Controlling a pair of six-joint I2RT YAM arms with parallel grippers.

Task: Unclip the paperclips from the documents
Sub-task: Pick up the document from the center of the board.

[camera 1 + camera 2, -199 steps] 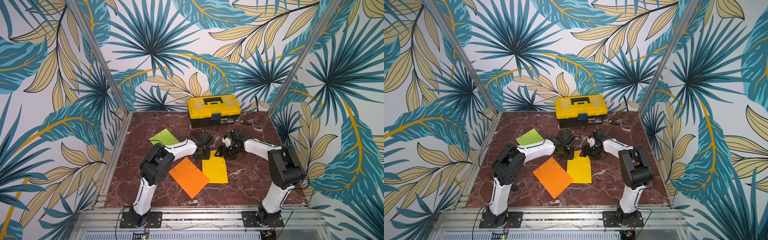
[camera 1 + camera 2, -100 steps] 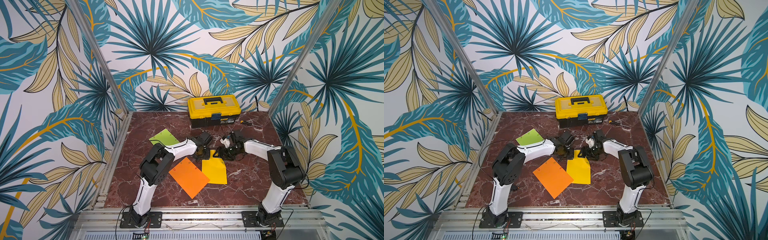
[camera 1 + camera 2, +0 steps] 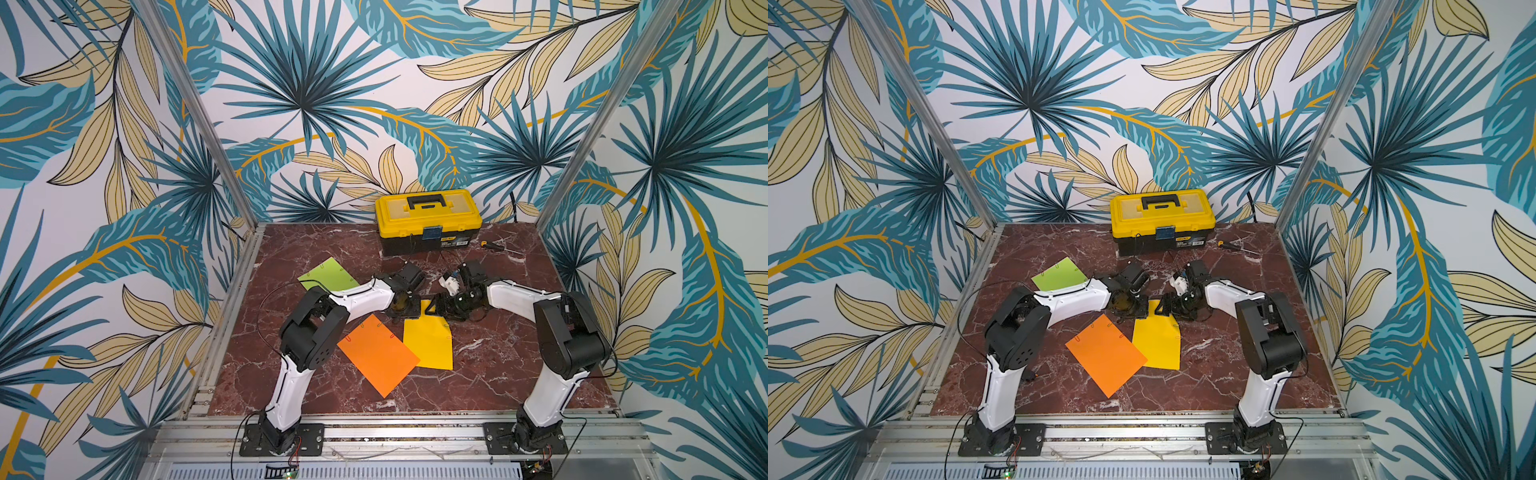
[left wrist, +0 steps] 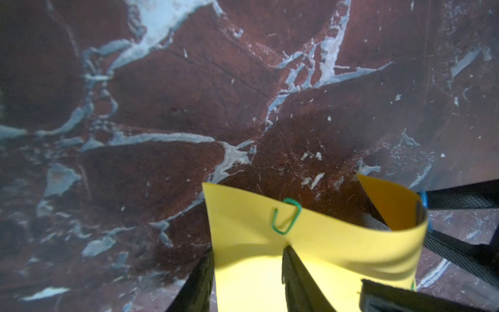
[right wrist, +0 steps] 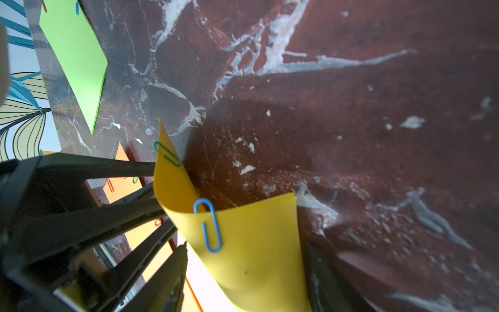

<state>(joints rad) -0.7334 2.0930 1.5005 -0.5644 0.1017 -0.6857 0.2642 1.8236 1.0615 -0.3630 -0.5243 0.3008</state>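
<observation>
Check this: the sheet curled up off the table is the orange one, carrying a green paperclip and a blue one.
Wrong colour: the curled sheet is the yellow sheet, not orange. The right wrist view shows it, with the green paperclip and blue paperclip on its edge.

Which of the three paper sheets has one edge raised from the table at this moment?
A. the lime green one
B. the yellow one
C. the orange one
B: in the right wrist view the yellow sheet curls up off the table, carrying a green paperclip and a blue paperclip, while in a top view the lime green sheet and the orange sheet lie flat.
</observation>
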